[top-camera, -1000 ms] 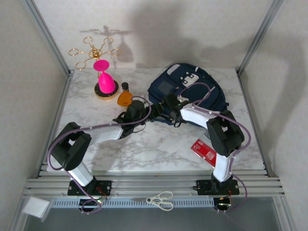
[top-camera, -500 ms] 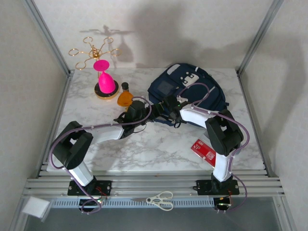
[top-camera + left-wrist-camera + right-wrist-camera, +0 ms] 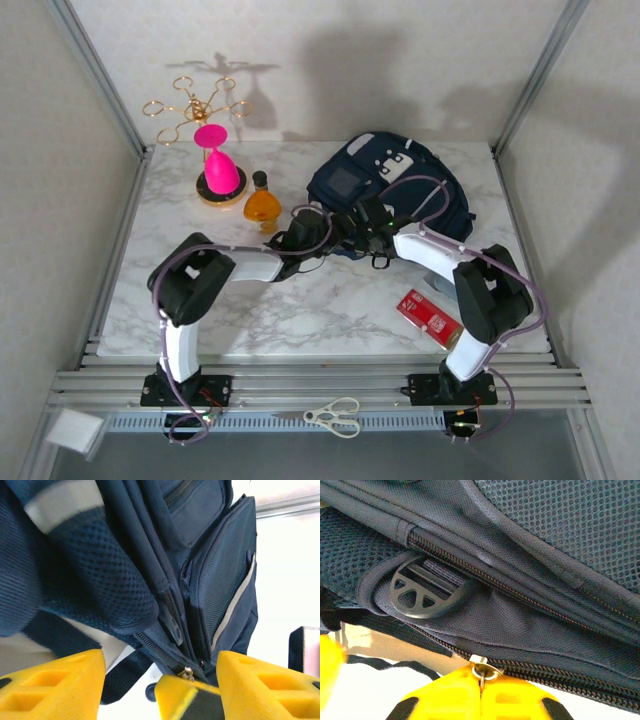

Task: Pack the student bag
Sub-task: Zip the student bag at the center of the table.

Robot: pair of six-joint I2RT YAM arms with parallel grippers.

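Two things have changed in the last second, and both bear on opening the student bag [image 3: 395,185]. First, your right gripper [image 3: 481,690] has closed. Its yellow fingers [image 3: 445,695] now meet tip to tip, with the metal zip pull [image 3: 480,671] pinched between them just below the black buckle [image 3: 422,592]. Second, both arms have swung. The left elbow has come in towards the middle of the table [image 3: 330,300], carrying the left gripper [image 3: 312,232] closer to the near-left edge of the bag. The right elbow has moved out to the right.

The bag itself has not moved. It lies flat at the far right-of-centre of the table, patches up. The zip teeth to the right of the pull look open as far as the right wrist view shows.

Your left gripper [image 3: 161,666] is open and holding nothing. Its two fingers stand wide apart, with the bag's seam and mesh padding just ahead of them. The zip pull [image 3: 186,672] shows low between them.

To my eye, you now hold the zip and packing has not begun. The red packet [image 3: 428,315] lies well apart from the bag, near the right arm. The next move probably calls for the left gripper to pinch fabric beside the zip, so the bag doesn't slide when you draw the pull along. If the pinch on that small ring slips, you will have to grasp it again.
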